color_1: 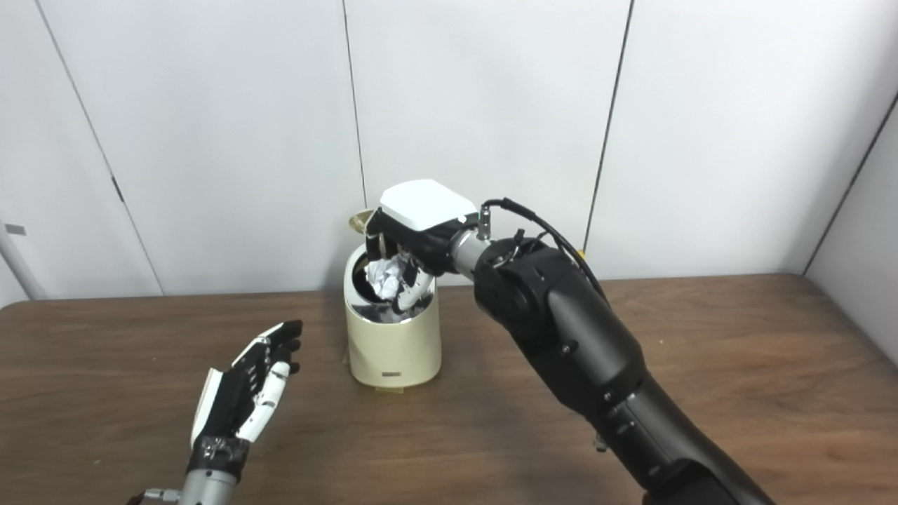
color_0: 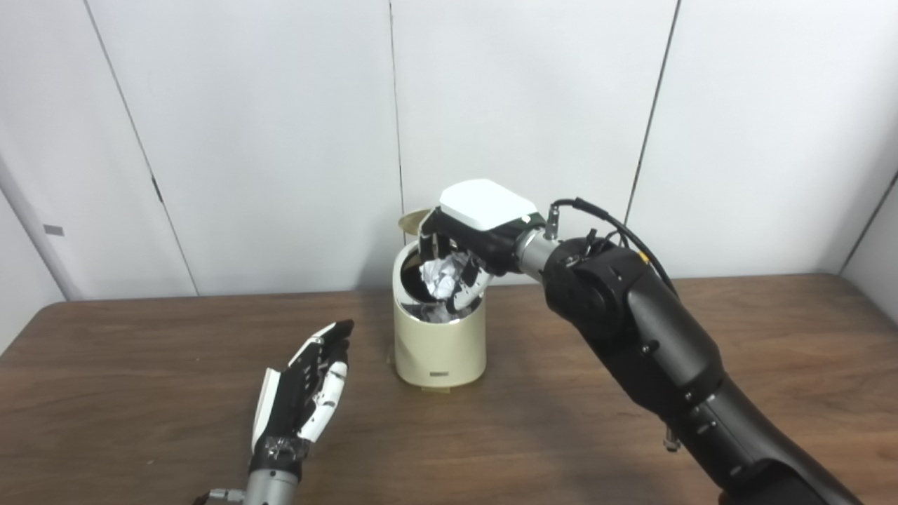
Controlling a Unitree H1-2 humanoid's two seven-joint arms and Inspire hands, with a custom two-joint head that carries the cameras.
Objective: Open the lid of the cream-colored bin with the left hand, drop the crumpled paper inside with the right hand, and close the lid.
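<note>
The cream-colored bin (color_0: 440, 347) stands on the wooden table near the back wall, its lid (color_0: 412, 220) tipped up behind the opening. My right hand (color_0: 468, 238) hovers right over the open mouth, fingers curled down around the crumpled white paper (color_0: 441, 275), which sits at the rim level. My left hand (color_0: 306, 396) rests low over the table to the left of the bin, apart from it, fingers spread and holding nothing.
The table (color_0: 140, 393) stretches wide to both sides. White wall panels (color_0: 266, 140) stand just behind the bin. My right forearm (color_0: 652, 351) crosses the table's right half.
</note>
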